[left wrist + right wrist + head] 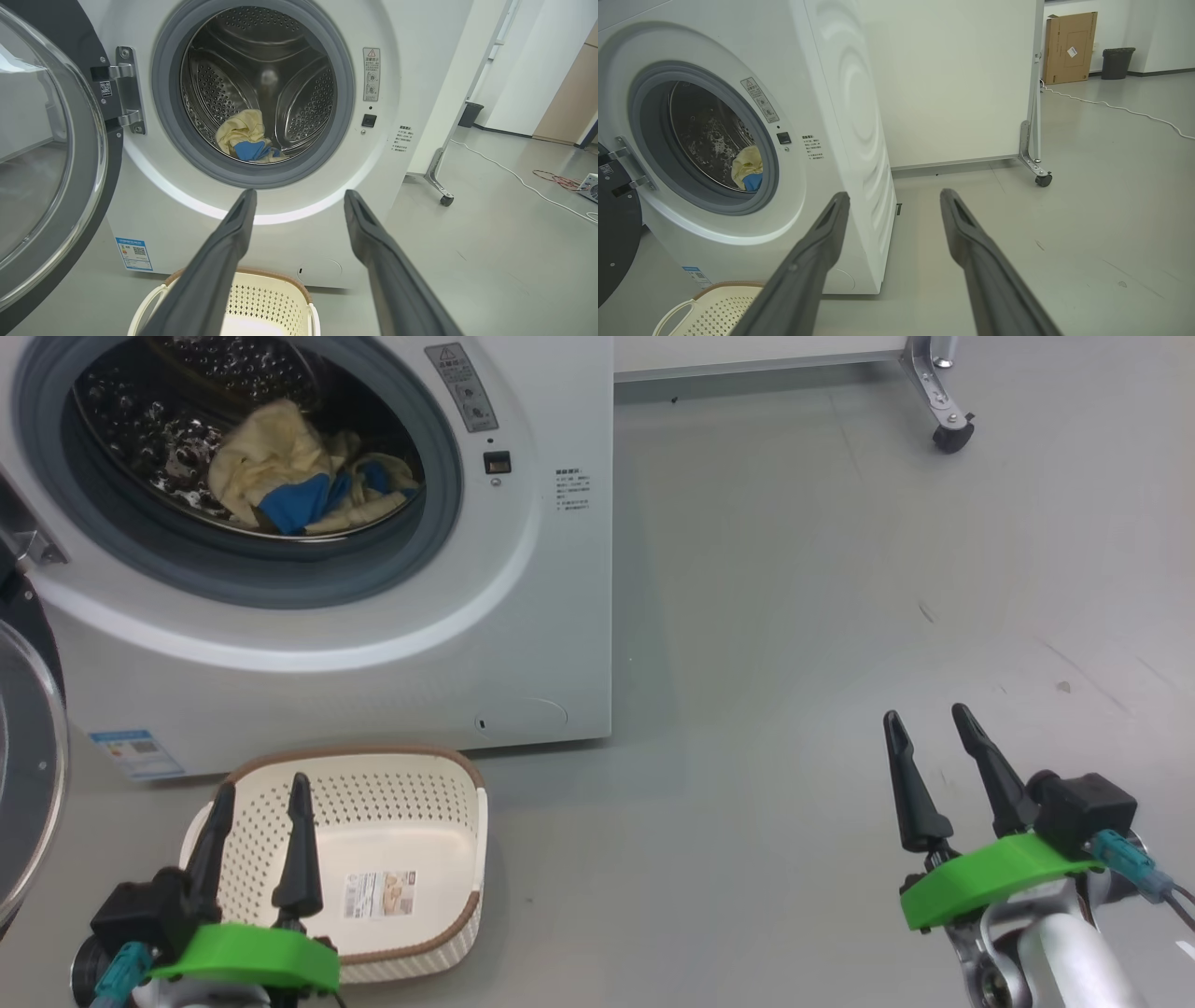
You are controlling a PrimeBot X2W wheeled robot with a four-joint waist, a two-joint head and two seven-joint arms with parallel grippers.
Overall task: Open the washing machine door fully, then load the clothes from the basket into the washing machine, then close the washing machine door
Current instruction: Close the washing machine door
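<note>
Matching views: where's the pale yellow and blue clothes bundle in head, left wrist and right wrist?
Head view: pale yellow and blue clothes bundle upper left, inside the perforated steel drum.
Left wrist view: clothes bundle left of centre, on the drum's bottom.
Right wrist view: clothes bundle left of centre, low in the opening.
Shared landmark: small black square latch socket, right of the opening.

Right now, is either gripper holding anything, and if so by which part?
Nothing is held. The left gripper, by the basket, and the right gripper, over the floor, both stand open and empty; the clothes lie inside the washing machine.
</note>
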